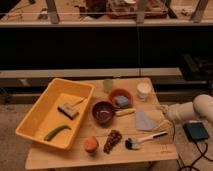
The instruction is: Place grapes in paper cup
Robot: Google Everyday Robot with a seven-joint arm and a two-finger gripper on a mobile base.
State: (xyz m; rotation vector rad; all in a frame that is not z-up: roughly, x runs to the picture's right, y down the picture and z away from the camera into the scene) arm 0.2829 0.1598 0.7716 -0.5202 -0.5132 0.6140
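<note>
The grapes (112, 140), a small dark reddish-purple bunch, lie on the wooden table (65, 156) near its front edge, just right of the round orange fruit (90, 144). The white paper cup (143, 90) stands upright at the table's back right. My gripper (164, 111) is at the end of the white arm (195, 110), which reaches in from the right. It is over the table's right edge, in front of the cup and well behind and to the right of the grapes. Nothing shows in it.
A yellow bin (37, 117) on the left holds a scrub brush (68, 110) and a green vegetable (56, 132). A pale green cup (108, 84), an orange bowl (120, 98) with a blue sponge, a dark bowl (103, 112), a grey cloth (145, 120) and a dish brush (140, 140) fill the middle.
</note>
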